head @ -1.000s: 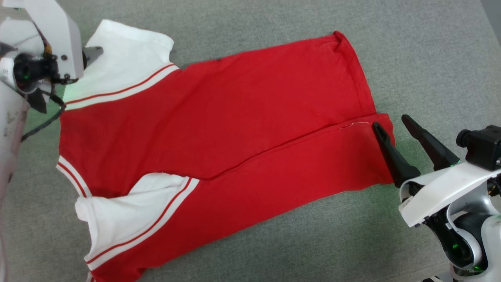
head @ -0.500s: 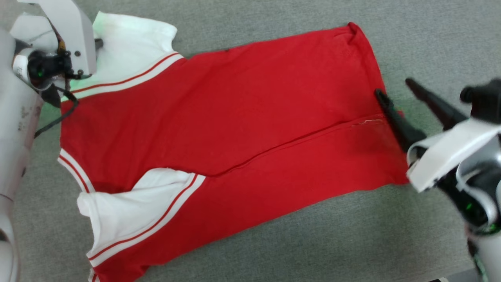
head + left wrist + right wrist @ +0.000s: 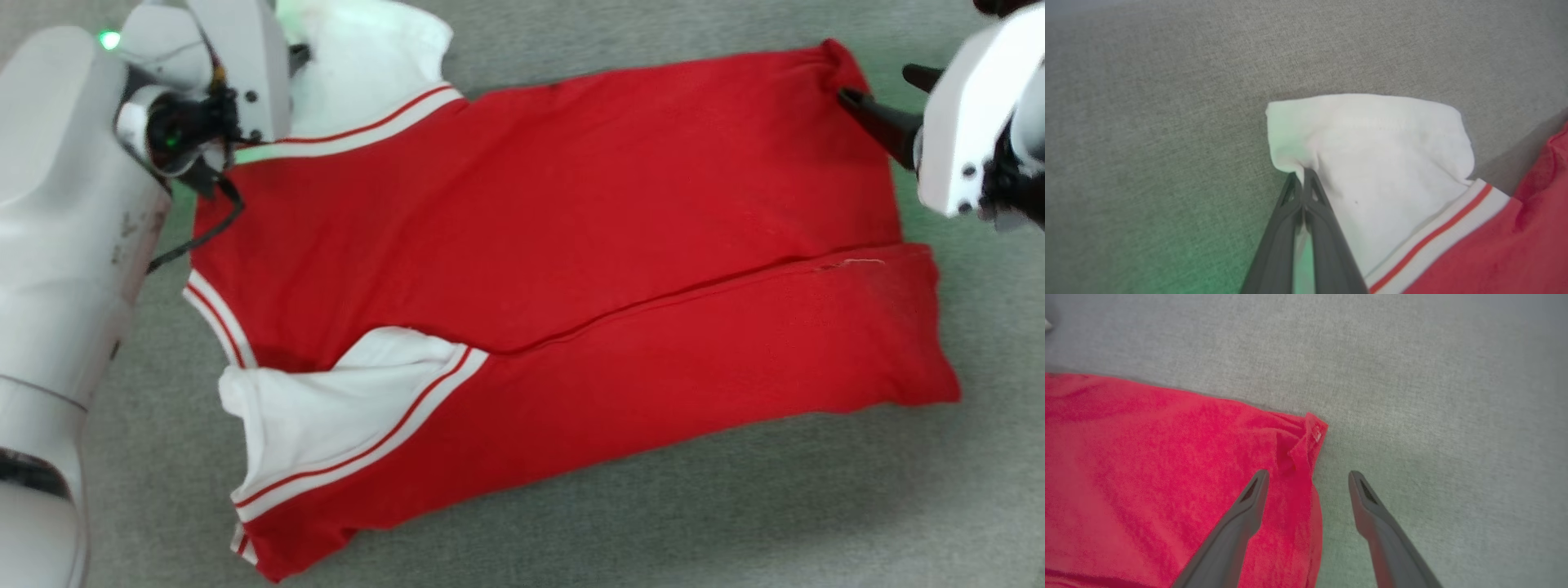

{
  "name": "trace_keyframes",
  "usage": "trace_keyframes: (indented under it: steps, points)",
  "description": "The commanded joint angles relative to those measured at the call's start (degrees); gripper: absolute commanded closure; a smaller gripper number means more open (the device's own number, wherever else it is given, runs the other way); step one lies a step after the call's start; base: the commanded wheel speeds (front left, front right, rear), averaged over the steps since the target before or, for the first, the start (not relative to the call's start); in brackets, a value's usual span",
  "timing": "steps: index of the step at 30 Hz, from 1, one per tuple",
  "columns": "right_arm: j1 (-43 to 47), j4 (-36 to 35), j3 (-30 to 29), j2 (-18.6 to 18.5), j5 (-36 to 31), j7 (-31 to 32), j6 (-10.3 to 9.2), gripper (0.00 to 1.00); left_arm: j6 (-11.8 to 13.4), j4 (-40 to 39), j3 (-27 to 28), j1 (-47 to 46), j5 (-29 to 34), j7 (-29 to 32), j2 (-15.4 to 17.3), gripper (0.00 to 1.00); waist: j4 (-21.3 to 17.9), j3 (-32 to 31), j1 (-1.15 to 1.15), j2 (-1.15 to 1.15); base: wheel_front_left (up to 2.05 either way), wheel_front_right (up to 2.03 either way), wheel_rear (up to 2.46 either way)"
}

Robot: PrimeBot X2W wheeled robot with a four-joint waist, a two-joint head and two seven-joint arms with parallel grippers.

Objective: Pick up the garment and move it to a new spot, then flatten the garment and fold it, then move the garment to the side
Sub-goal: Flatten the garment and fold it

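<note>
Across the grey woven surface (image 3: 653, 523), the garment (image 3: 571, 245) lying flat, one long side folded over, left hand (image 3: 1303, 173) pinched shut on its white sleeve end, right hand (image 3: 1308, 477) spread open astride its red hem corner, not gripping.

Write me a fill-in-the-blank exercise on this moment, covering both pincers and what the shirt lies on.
1. The left pincer is shut on the edge of the garment's ____ sleeve.
2. The right pincer is ____, with one finger over the red hem corner and the other over the bare surface.
3. The garment lies spread out on a ____ fabric surface.

Missing words: white; open; grey.
</note>
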Motion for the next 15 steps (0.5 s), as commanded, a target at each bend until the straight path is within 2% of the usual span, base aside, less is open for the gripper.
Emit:
trace_keyframes:
  steps: [1, 10, 11, 12, 13, 15]
  points:
    - [-2.48, 3.02, 0.62, 0.92, 0.64, 0.67, -0.06, 0.0, -0.27, -0.17, -1.05, 0.0, -0.58, -0.24, -0.93, 1.0, 2.02, 1.52, 0.0, 0.0, 0.0, 0.0, 0.0]
    - [-8.81, 16.08, 8.78, 0.29, 0.04, -0.1, -0.07, 0.0, -0.27, -1.04, -3.75, -1.19, -3.93, -2.65, -2.36, 1.0, 4.62, 2.16, 0.0, 0.0, 0.0, 0.0, 0.0]
    - [-9.26, 16.79, 9.24, 0.37, 0.37, -1.27, -0.06, 0.29, -0.27, -1.29, -3.98, -1.14, -4.49, -2.92, -2.61, 1.0, 4.84, 1.98, 0.0, 0.0, 0.0, 0.0, 0.0]
    - [-9.64, 17.52, 9.68, 0.39, 0.68, -2.31, -0.06, 0.69, -0.27, -1.58, -4.15, -1.04, -5.08, -3.26, -2.72, 1.0, 4.99, 1.78, 0.0, 0.0, 0.0, 0.0, 0.0]
    - [-9.66, 18.39, 10.35, 0.4, 0.93, -2.96, -0.06, 1.0, -0.27, -1.78, -4.32, -0.77, -5.72, -3.68, -2.86, 1.0, 5.16, 1.42, 0.0, 0.0, 0.0, 0.0, 0.0]
    - [-9.64, 19.84, 11.48, 0.25, 1.73, -4.07, -0.06, 1.0, -0.27, -2.24, -4.97, -0.37, -6.58, -4.5, -2.77, 1.0, 5.49, 0.42, 0.0, 0.0, 0.0, 0.0, 0.0]
